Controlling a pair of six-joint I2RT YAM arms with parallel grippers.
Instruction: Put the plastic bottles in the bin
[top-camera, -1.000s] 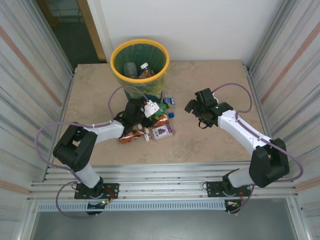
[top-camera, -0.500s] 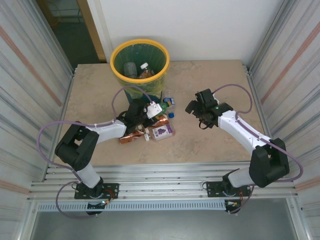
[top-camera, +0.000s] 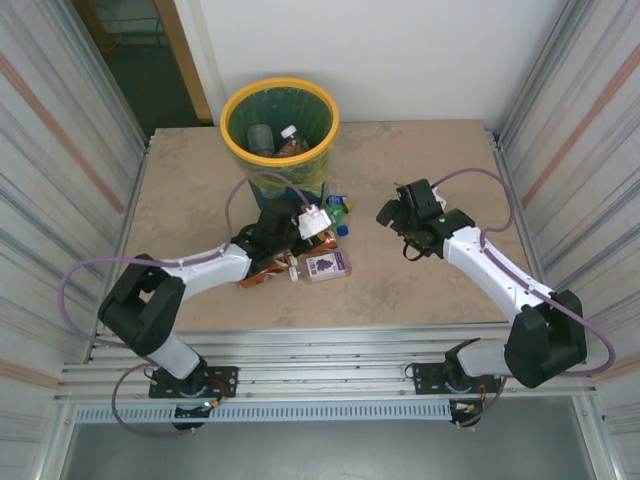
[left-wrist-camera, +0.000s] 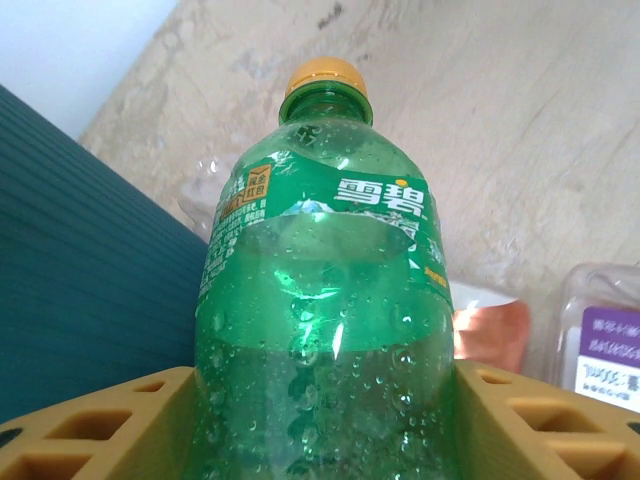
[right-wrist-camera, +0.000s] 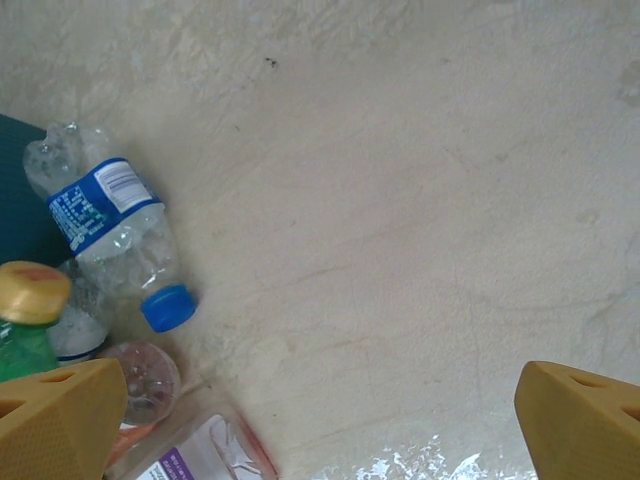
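One green plastic bottle with an orange-yellow cap (left-wrist-camera: 320, 300) sits in my left gripper (left-wrist-camera: 320, 430), and the two yellow fingers (left-wrist-camera: 520, 420) press on its lower body from both sides. From above, this bottle is just on the near side of the round bin with the thick yellow rim (top-camera: 232, 140), and its cap points to the right. Small drops cover its wall. I judge that it is almost empty, so it should be light. The wall looks thin and smooth, so it will give under pressure, and such a shiny surface can slide between the pads. I think the wide body below the label is the good place to hold, because the neck is narrow and the cap is round.

My right gripper (top-camera: 392, 213) hangs over the beige table (top-camera: 430, 150), to the right of the pile. Its fingers are spread wide and carry nothing. To its left lies a clear crushed bottle with a blue label and a blue cap (right-wrist-camera: 110, 225), just beside the dark wall of the bin. I would close across the label of this one, where the body seems the most stiff.

A flat bottle with a purple label (top-camera: 326, 264) and a brown-orange crushed one (top-camera: 262, 275) lie nearer to me. Both are dented and will probably bend more when squeezed. Inside the bin rest a clear one (top-camera: 262, 137) and one with a white cap (top-camera: 290, 135).
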